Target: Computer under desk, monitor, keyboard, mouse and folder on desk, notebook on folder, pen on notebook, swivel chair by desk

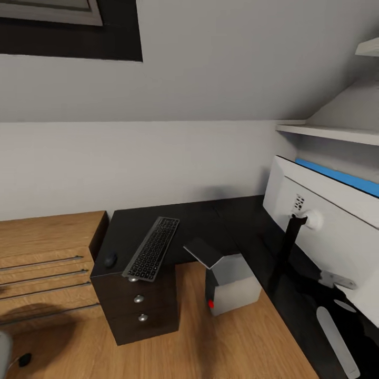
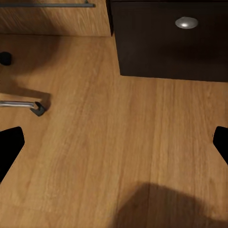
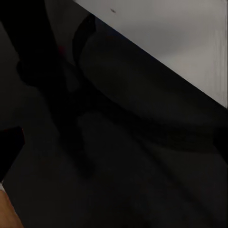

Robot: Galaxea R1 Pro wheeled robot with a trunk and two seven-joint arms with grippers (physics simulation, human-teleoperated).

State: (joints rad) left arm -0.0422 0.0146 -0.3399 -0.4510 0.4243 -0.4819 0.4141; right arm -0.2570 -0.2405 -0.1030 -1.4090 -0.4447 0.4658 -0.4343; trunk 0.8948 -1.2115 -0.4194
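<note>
Two wide-spread fingertips (image 2: pixel 10 147) of the left end effector (image 2: pixel 114 147) hover near the desk (image 2: pixel 166 47) drawer unit.

The left gripper (image 2: pixel 114 152) shows two flat, matte black fingertips (image 2: pixel 9 148) with slanted, angular edges and no markings, at the frame's left and right edges. The right gripper (image 3: pixel 114 152) shows one similar plain black fingertip (image 3: pixel 9 149) at the left edge.

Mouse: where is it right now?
Head view: the mouse sits on the desk at its left end, just left of the keyboard, above the drawer unit.
</note>
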